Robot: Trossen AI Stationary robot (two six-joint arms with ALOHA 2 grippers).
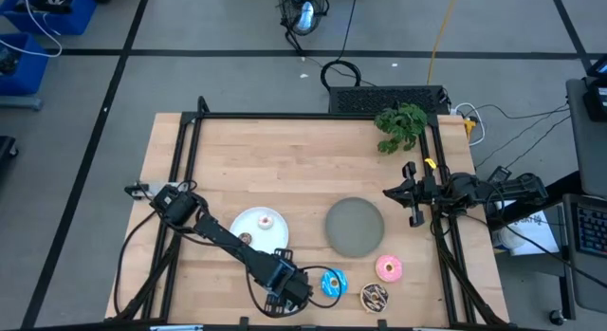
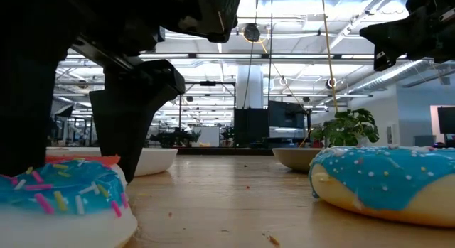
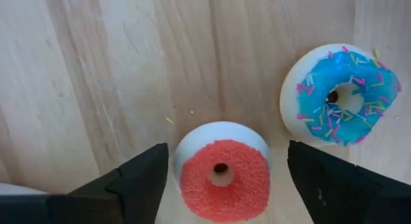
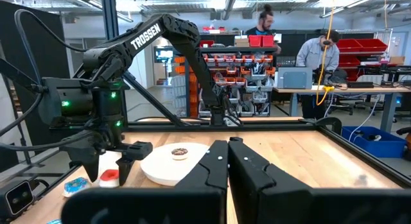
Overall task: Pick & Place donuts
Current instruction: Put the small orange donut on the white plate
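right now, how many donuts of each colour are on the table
blue: 2 (large blue donut, tiny blue donut)
pink: 2 (large pink donut, tiny whitish-pink donut)
brown: 2 (brown sprinkled donut, tiny brown donut)
red: 1 (tiny red donut)
total: 7

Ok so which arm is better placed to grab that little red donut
Left. In the left wrist view the left claw hangs open directly over the red donut, one finger on each side. The right claw is shut and parked by the table's right edge, far from it.
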